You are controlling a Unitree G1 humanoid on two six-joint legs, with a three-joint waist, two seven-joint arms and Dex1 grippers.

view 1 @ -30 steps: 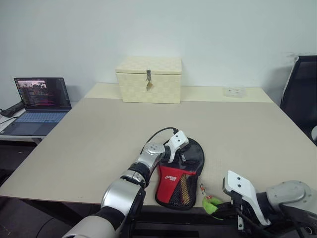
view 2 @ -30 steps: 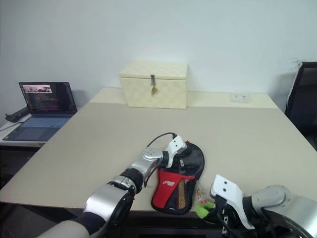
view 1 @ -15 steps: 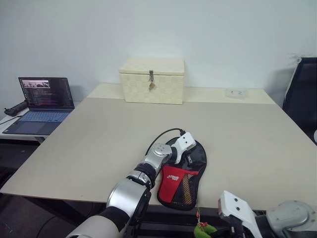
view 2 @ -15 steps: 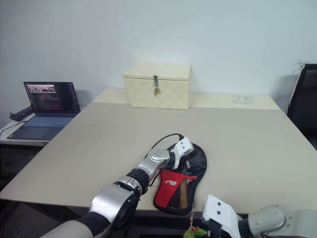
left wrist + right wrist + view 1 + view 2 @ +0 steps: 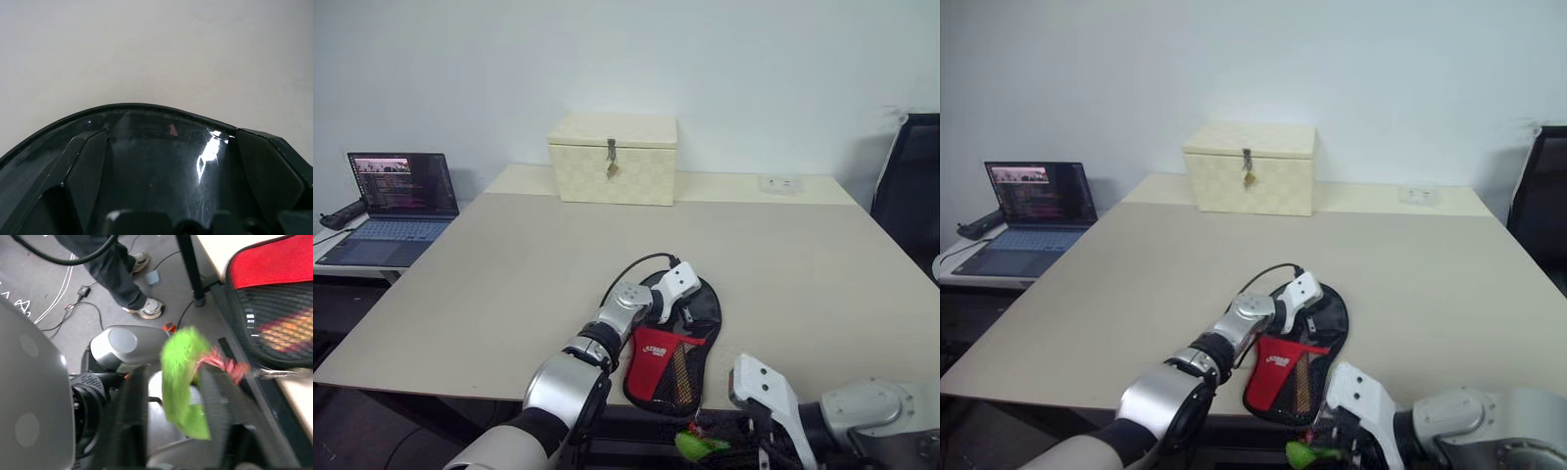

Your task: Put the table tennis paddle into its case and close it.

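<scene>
while wide left gripper (image 5: 681,299) rests on it, case (image 5: 674,343) runs near-to-far, handle end nearest

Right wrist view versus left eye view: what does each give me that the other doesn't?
Right wrist view adds the floor beneath the table: a person's legs and shoes, cables and a table leg. Left eye view adds the tabletop: the cream box, the laptop, the chair, and the left gripper resting on the round end of the case, jaws open. Both share the case's red-and-black mesh pocket at the table's near edge and the green tag just below that edge.
</scene>
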